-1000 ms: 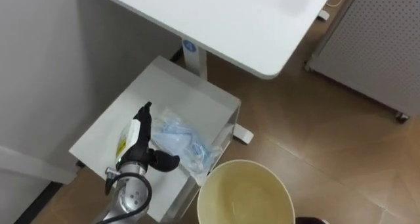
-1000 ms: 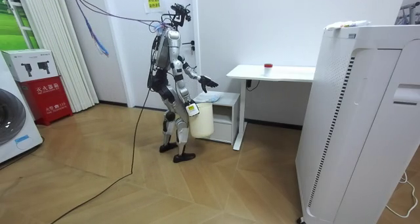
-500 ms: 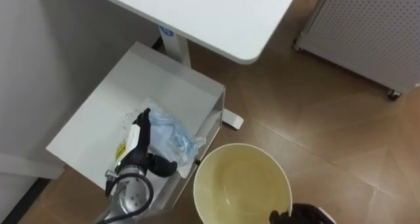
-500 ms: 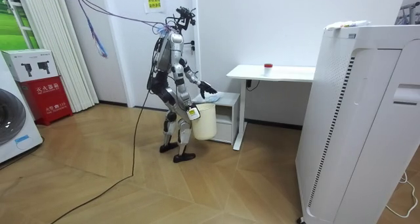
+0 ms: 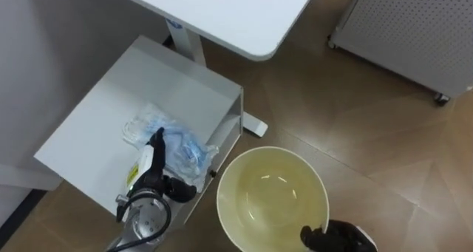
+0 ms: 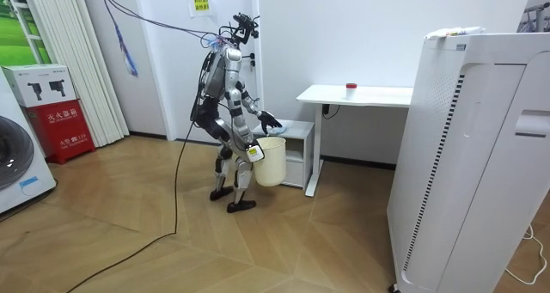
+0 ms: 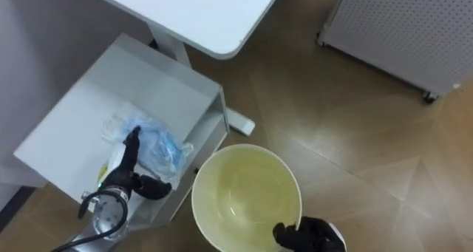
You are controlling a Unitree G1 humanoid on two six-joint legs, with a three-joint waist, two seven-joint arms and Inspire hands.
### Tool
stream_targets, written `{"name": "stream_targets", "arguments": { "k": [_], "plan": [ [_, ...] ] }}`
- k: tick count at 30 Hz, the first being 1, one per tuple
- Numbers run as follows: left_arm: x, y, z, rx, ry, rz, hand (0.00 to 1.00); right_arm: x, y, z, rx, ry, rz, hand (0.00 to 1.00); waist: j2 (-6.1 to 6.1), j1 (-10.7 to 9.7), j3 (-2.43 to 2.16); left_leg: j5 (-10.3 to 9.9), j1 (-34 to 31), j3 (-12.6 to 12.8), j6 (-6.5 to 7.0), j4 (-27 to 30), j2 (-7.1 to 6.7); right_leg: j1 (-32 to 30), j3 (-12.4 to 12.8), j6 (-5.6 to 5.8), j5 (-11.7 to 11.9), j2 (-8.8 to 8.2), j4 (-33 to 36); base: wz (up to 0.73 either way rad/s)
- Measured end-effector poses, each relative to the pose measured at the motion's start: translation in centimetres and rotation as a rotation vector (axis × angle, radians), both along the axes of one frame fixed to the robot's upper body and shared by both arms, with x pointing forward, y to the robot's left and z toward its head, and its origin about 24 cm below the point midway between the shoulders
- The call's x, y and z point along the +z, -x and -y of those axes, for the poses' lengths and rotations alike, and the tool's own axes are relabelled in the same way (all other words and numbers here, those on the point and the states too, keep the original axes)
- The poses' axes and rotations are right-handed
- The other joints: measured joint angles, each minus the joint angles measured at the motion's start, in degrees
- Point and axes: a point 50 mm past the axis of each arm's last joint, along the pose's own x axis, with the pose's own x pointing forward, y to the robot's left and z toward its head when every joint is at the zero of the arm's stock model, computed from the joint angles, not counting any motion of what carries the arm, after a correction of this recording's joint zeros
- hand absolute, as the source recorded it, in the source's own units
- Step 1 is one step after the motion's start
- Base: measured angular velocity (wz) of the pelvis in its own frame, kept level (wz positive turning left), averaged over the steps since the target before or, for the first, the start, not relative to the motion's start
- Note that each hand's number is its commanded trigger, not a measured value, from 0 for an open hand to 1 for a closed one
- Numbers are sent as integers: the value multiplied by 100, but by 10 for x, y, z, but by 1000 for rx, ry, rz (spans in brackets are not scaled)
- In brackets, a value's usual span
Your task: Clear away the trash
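Standing at a low white cabinet (image 5: 111, 111) and bent slightly over it, with a white tabletop (image 5: 222, 8) beyond the left robot hand.

Left robot hand (image 5: 151, 167): fingers (image 5: 157, 140) straight, thumb spread out to the side, nothing gripped. It lies over a crumpled clear-and-blue plastic bag (image 5: 188, 145). Can't tell whether the fingers actually touch it.

The bag sits on the cabinet top, partly under that hand's fingers and poking out to their right, close to the cabinet edge on the bucket side.

Right robot hand (image 5: 336, 239): dark fingers curled over the near rim of a cream plastic bucket (image 5: 244, 171), clamped on it. The bucket is held upright with its mouth up, to the right of and below the left robot hand. It is just beside the cabinet's side and above the wooden floor (image 5: 355, 134).

A grey perforated panel on casters (image 5: 414, 23) stands well beyond the right robot hand.
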Motion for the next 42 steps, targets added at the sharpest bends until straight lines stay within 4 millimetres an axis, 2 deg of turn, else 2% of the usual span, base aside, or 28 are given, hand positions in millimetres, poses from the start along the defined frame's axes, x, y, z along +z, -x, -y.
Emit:
{"name": "stream_targets", "arguments": {
  "k": [3, 13, 28, 32, 35, 37, 39, 41, 42],
  "plan": [
    [6, -1, -20, 47, -7, 23, 100, -1, 0, -9, 8, 1, 7, 100, -62, -23, -4, -10, -10, 86, -17, 58, 85, -17, -29, -64, -17, 44, 32, -5],
    [7, -1, -31, 73, -19, 21, 100, 1, 1, -16, 30, -14, 43, 100, -64, -64, -13, -59, -370, 74, -45, 274, 280, -256, -135, -119, 89, 139, 35, 0],
    [3, 2, -31, 69, -18, 5, 100, 1, 2, -16, 17, -24, 52, 100, -56, -47, -22, -105, -390, 102, -52, 279, 278, -291, -166, -151, 124, 132, 89, -1],
    [-7, 9, -22, 23, -32, -30, 100, -3, 9, -17, 34, -15, 38, 100, -65, -48, -28, -106, -241, 86, -52, 272, 270, -142, -166, -151, 117, 124, 89, 1],
    [-12, 10, -4, -13, 1, -39, 100, -5, 11, -16, 23, -26, 26, 100, -72, -33, -33, -102, -91, 45, -50, 213, 167, -9, -178, -132, 96, 42, 114, 8],
    [-16, 12, 9, -48, 17, -48, 100, -8, 14, -16, 22, -26, 9, 100, -102, 13, -51, -109, 41, 85, -44, 195, 189, 112, -161, -119, 88, 44, 97, -3],
    [-23, 20, 23, -115, 19, -57, 100, -11, 17, -18, 23, -26, -11, 100, -127, 6, -99, -105, 191, 104, -58, 55, 179, 260, -161, -100, 121, 51, -46, -4],
    [-29, 28, 36, -174, 15, -70, 100, -14, 19, -18, 20, -26, -26, 100, -130, 17, -106, -56, 324, 122, -39, -81, 172, 410, -181, -88, 184, 62, -204, 0],
    [-36, 34, 45, -211, 12, -93, 100, -15, 22, -18, 17, -28, -36, 100, -115, 14, -125, -39, 391, 125, -25, -142, 174, 497, -205, -76, 211, 73, -294, 0]
  ]
}}
